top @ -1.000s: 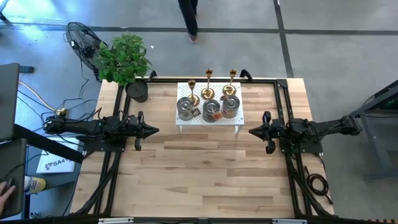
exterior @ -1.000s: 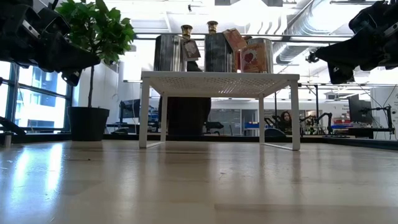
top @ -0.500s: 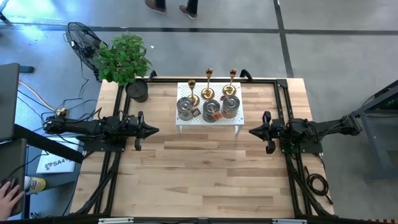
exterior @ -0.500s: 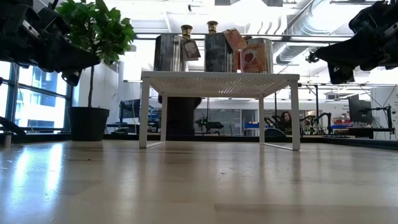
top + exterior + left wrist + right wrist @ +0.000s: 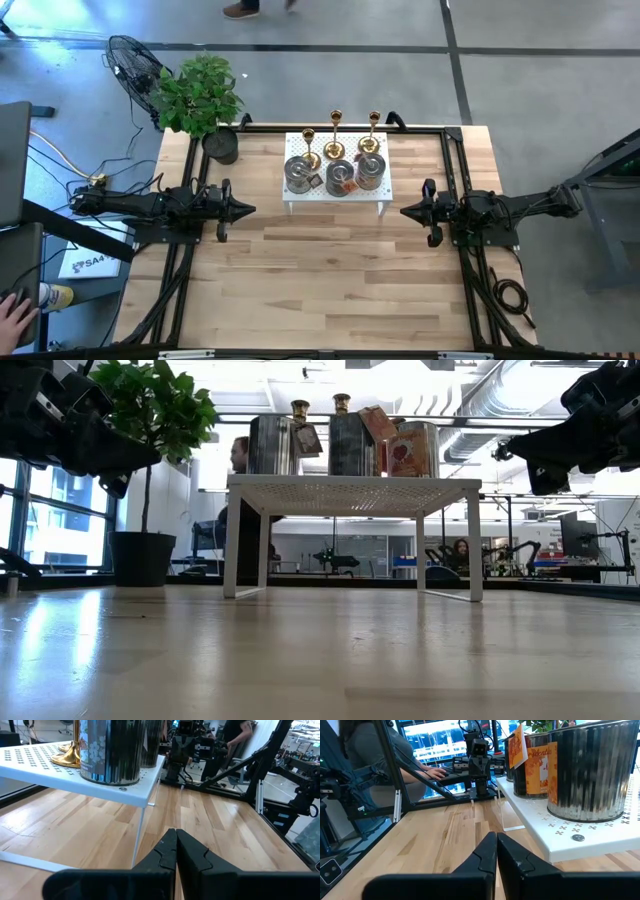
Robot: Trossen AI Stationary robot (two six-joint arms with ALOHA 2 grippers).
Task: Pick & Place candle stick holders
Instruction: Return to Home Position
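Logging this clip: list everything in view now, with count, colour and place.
gold candle holders: three, shiny gold, back row on the shelf
silver cylinders: three, silver-grey, front row on the shelf
shelf: one, white, far middle of the table
table: one, light wood
plant: one, green, in a black pot at the table's far left corner
fan: one, black, on the floor beyond the plant
person's hand: one, off the table, low left of the high view
left tool: one, dark, shut, empty, left of the shelf
right tool: one, dark, shut, empty, right of the shelf
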